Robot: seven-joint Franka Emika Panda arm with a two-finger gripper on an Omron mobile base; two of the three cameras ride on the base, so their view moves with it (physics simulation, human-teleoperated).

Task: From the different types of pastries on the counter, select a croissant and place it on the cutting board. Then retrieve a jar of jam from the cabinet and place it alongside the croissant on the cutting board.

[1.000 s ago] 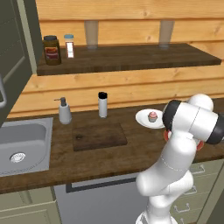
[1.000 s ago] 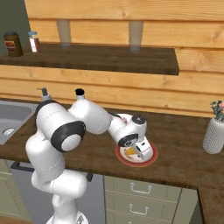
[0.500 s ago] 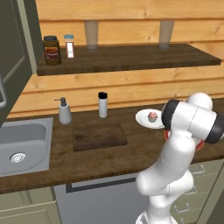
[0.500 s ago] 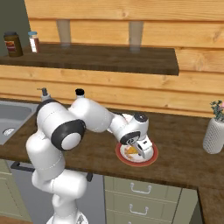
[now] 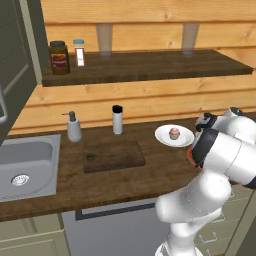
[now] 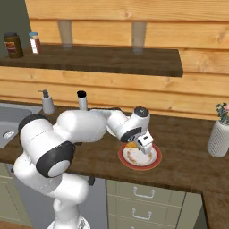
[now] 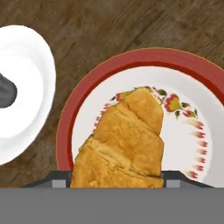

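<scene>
My gripper (image 6: 139, 144) hangs just above the red-rimmed plate (image 6: 139, 162), shut on the golden croissant (image 7: 124, 140), whose near end sits between the jaws. In the right base view a bit of the croissant (image 6: 131, 145) shows under the hand. A pink-topped cupcake (image 5: 174, 133) sits on a white plate (image 5: 163, 135) just beyond. The dark cutting board (image 5: 112, 156) lies bare on the counter (image 5: 150, 172), left of the plates. The cabinet (image 5: 15, 75) stands at the far left. The jar of jam is on the wall shelf.
A soap dispenser (image 5: 74, 127) and a black-capped cylinder (image 5: 117, 120) stand behind the board. The steel sink (image 5: 22, 170) is at the left. A brown jar (image 5: 59, 57) and a white bottle (image 5: 78, 52) stand on the wall shelf. A vase (image 6: 219, 136) stands at the right.
The jaws have closed on the croissant. The hand has since risen a little off the red-rimmed plate with it.
</scene>
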